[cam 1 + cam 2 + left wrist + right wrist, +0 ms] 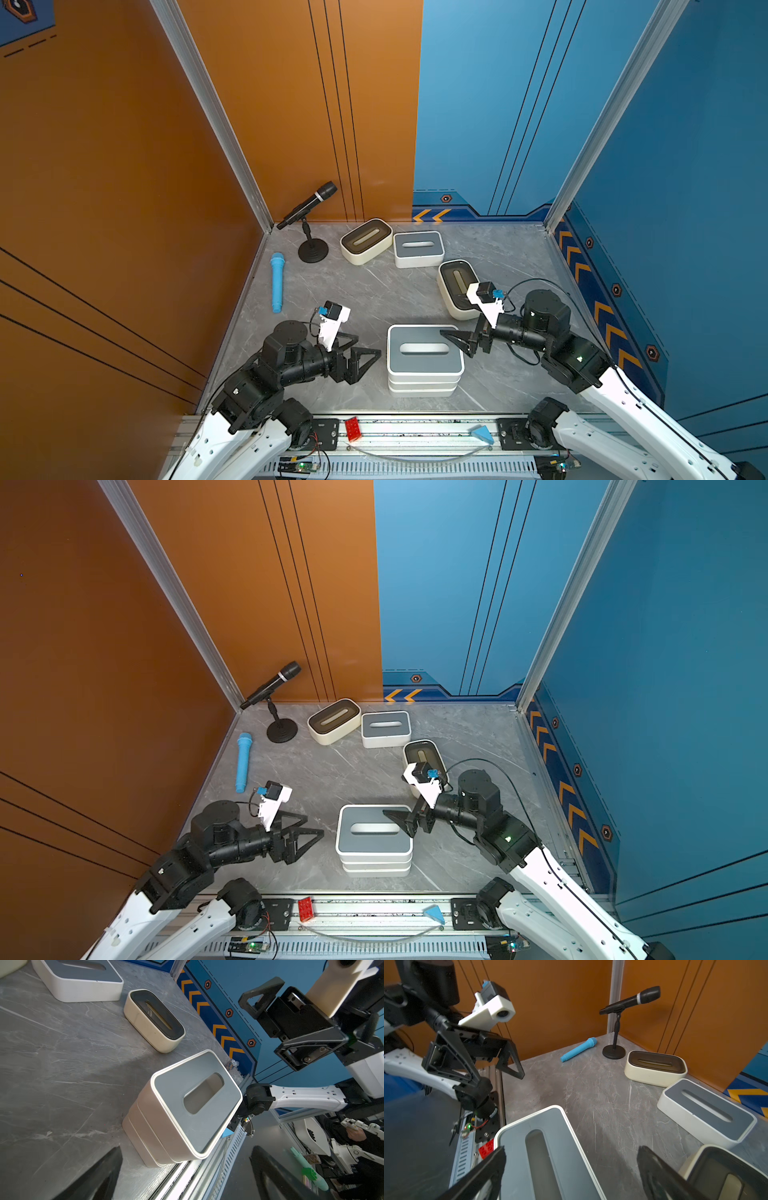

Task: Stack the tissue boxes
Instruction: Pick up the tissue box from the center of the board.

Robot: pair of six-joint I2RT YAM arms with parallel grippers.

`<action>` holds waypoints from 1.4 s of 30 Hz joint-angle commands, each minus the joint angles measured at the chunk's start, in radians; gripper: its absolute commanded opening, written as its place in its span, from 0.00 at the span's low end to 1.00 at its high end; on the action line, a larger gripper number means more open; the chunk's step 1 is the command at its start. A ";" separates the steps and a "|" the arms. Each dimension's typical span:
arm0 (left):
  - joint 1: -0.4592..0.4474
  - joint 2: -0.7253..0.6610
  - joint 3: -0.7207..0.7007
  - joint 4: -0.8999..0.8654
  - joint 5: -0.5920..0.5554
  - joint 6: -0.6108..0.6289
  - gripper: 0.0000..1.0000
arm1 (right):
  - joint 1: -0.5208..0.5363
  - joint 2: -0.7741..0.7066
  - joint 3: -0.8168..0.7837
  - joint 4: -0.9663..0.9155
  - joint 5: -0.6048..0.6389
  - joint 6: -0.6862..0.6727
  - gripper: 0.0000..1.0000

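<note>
As three grey-lidded white plastic tissue boxes (pixel 424 357) sit stacked front-centre, our right gripper (pixel 457 343) and left gripper (pixel 368 348) hang wide and empty at either side; next we'd grasp the rounded brown-lidded cream box (pixel 451 272) nearby.

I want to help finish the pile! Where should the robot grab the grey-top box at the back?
Probably by its two long white side walls, pinched across the short width, coming straight down from above. The grey-top box lies flat, and the dark-top box beside it crowds one short end, so the long sides look freer.
</note>
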 commanded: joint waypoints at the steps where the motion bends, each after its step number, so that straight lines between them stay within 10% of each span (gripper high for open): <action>1: 0.009 0.121 0.112 -0.040 -0.155 0.008 1.00 | -0.025 0.013 0.036 0.062 0.170 0.205 1.00; 13: 0.052 0.988 0.843 -0.187 -0.353 0.550 0.94 | -0.487 0.336 0.073 0.046 0.224 0.588 1.00; 24: 0.085 1.592 1.304 -0.189 -0.158 1.181 0.77 | -0.322 0.313 -0.140 0.368 0.370 0.526 1.00; 34: 0.186 1.813 1.509 -0.209 0.126 1.378 0.73 | -0.290 0.281 -0.258 0.576 0.378 0.568 1.00; 42: 0.213 1.899 1.549 -0.178 0.120 1.381 0.74 | -0.282 0.285 -0.331 0.720 0.361 0.601 1.00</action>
